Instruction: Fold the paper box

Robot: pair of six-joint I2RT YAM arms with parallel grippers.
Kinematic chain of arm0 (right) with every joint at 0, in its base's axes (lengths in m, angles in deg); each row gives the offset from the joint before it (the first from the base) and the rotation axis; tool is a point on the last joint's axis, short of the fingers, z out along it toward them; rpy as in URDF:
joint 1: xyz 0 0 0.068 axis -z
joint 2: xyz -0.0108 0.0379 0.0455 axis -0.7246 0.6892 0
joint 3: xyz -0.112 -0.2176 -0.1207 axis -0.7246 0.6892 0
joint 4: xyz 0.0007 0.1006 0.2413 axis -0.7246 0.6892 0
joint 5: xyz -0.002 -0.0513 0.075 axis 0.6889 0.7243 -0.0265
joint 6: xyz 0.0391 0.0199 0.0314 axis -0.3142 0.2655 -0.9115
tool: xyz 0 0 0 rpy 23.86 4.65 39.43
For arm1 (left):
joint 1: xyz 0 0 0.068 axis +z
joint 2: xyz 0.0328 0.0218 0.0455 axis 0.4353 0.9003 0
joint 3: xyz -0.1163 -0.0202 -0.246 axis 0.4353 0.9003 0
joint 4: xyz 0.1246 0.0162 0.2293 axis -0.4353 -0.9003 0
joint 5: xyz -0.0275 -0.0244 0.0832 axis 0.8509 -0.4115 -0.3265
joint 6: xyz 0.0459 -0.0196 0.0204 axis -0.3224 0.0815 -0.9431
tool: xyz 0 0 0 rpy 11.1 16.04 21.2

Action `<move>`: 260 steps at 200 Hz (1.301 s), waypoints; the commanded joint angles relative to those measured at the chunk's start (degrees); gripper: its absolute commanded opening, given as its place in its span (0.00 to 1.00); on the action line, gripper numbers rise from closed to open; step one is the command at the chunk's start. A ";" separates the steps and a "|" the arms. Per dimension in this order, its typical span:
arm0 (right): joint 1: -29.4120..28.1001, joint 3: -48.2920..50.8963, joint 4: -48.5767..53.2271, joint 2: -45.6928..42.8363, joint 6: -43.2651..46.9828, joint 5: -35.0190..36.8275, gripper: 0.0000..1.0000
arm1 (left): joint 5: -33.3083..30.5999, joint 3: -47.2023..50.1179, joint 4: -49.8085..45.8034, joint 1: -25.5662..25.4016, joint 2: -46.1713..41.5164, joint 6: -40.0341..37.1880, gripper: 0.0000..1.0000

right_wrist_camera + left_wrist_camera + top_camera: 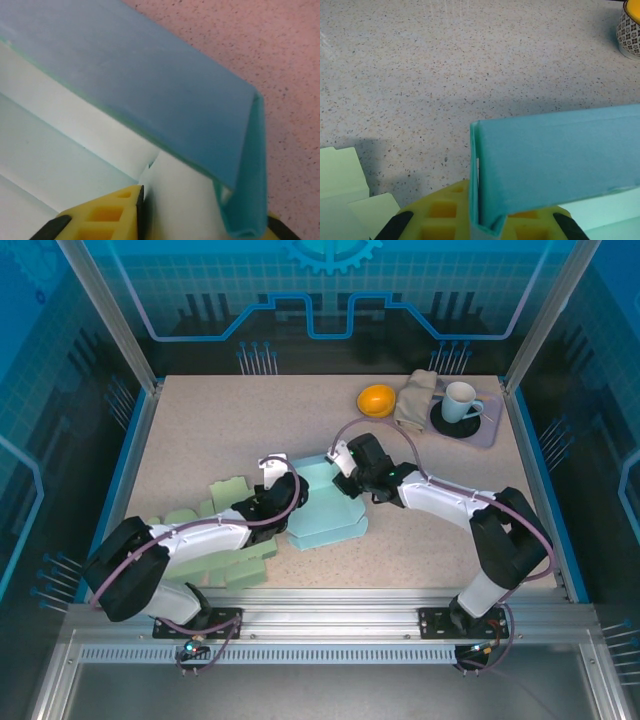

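Left gripper (288, 490) is clamping the teal paper box's (325, 515) left wall mid-worktop, while right gripper (345, 475) is straddling its far corner, clench unclear.

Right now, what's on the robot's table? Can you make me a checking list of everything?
Surface: speckled beige tabletop, no spills seen.
Job's things: teal paper box, partly folded with one wall up, mid-table; pale green flat paper cut-outs lying at the near left.
Clutter: orange round object, beige crumpled cloth and light blue mug on a dark saucer, all in the far right corner.
Grippers: left tool pinches the box's wall corner; right tool straddles another corner, grip unclear.
Cables: purple cables loop up behind each tool.
Surroundings: blue patterned walls and a metal frame rail.
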 commanded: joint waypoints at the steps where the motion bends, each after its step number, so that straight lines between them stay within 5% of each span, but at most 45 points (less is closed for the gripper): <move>1: -0.87 -1.93 -1.32 2.00 -4.47 8.71 0.22 | -1.14 -3.33 -3.39 -1.54 -0.80 5.25 0.00; 30: 0.95 -6.52 9.05 5.73 -16.35 19.32 0.16 | -8.01 -8.29 -19.40 -1.55 -0.19 19.33 0.00; 63: 1.11 -8.81 13.93 7.79 -21.87 23.39 0.16 | -12.94 -14.47 -35.86 -1.97 2.75 32.07 0.00; 119: 0.98 -12.07 20.02 9.64 -26.48 29.61 0.14 | -12.98 -15.87 -38.27 -3.11 2.85 34.33 0.00; 149: 0.98 -9.57 13.73 7.73 -23.92 24.26 0.16 | -12.35 -16.31 -37.77 -3.21 2.88 33.91 0.00; 198: 0.46 -3.58 -1.05 3.95 -20.26 5.88 0.27 | -11.72 -16.70 -36.66 -3.31 3.32 33.13 0.00; 260: 0.49 -3.79 -0.97 2.02 -19.69 0.71 0.41 | -10.98 -17.06 -36.61 -3.21 5.25 33.27 0.00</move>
